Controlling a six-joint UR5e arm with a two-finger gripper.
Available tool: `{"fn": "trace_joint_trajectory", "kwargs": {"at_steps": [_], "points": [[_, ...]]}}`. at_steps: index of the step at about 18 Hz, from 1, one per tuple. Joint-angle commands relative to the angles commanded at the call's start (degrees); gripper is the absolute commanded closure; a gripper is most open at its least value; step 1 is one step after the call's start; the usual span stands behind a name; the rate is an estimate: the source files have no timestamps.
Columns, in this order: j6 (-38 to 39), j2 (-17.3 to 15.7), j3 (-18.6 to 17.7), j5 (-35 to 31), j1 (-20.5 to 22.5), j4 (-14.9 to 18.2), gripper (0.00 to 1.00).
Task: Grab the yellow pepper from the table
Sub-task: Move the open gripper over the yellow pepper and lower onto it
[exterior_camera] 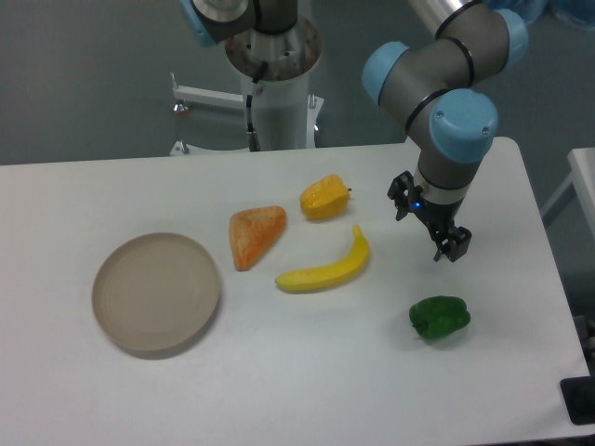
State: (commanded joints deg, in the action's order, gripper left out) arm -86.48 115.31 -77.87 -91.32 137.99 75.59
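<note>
The yellow pepper (pixel 324 197) lies on the white table (pixel 297 372) just behind the middle, lumpy and glossy, its short stem pointing right. My gripper (pixel 427 223) hangs to the right of it, a short gap away and above the tabletop. Its two black fingers are spread apart, one at the upper left and one at the lower right, with nothing between them. The gripper is open.
An orange wedge-shaped piece (pixel 254 234) lies left of the pepper. A yellow banana (pixel 328 267) curves in front of it. A green pepper (pixel 440 318) sits front right, below the gripper. A round beige plate (pixel 156 292) rests at the left.
</note>
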Motion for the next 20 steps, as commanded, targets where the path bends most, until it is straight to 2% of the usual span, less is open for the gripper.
{"fn": "trace_joint_trajectory", "kwargs": {"at_steps": [5, 7, 10, 13, 15, 18, 20], "points": [[-0.09, -0.35, -0.09, 0.0, -0.09, 0.52, 0.0], [-0.09, -1.75, -2.01, 0.09, -0.44, 0.53, 0.0], [-0.09, -4.47, -6.14, 1.93, -0.97, 0.44, 0.0], [-0.79, -8.07, -12.99, 2.37, -2.37, -0.61, 0.0], [-5.77, -11.85, -18.87, 2.2, -2.46, -0.62, 0.0], [-7.73, -15.28, -24.33, 2.29, -2.55, -0.7, 0.0], [-7.39, -16.34, -26.97, 2.29, -2.72, -1.84, 0.0]]}}
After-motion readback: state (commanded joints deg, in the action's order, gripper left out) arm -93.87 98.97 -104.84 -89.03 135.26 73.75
